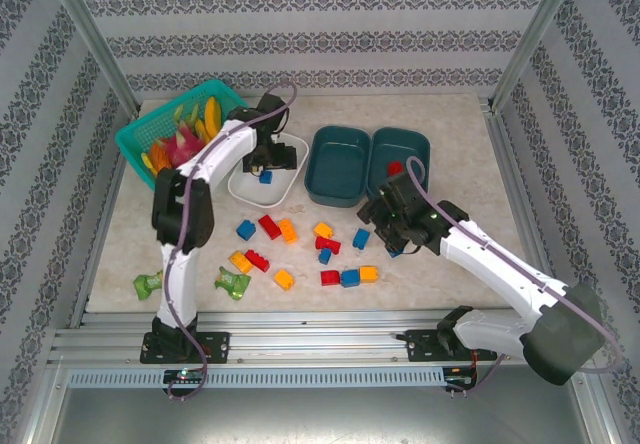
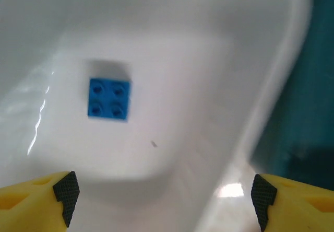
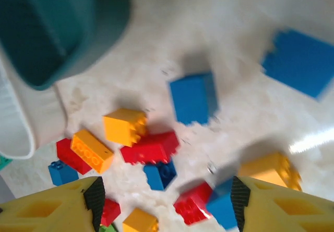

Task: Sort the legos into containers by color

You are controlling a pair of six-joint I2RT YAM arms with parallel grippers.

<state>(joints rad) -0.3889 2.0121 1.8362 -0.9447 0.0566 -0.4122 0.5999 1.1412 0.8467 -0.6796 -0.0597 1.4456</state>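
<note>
Hovering right over the white tub (image 2: 209,85), the left gripper (image 2: 162,193) is holding its jaws wide apart with nothing between them. One blue brick (image 2: 108,99) is lying studs up on the tub floor, apart from the fingers (image 2: 65,190), and that's all that's sitting in there.

Over on the other side, the right gripper (image 3: 168,198) is hanging above the scattered bricks (image 3: 151,147) with its jaws spread too, not clamped on anything as far as I can see. A red one and a blue one are lying on the table (image 1: 470,154) roughly under the gap, though it's all pretty blurry in the wrist view.

Moving outward, from the top view the first teal tub (image 1: 340,169) is sitting just beside the white one, and the second teal tub (image 1: 410,146) is touching it, with a red brick (image 1: 395,167) inside. About a dozen red, blue and orange pieces are lying loose in front of the tubs. The lattice basket (image 1: 135,139) of toy fruit (image 1: 185,144) is sitting at the far left corner, and two green packets (image 1: 148,284) are lying near the left arm's base.
</note>
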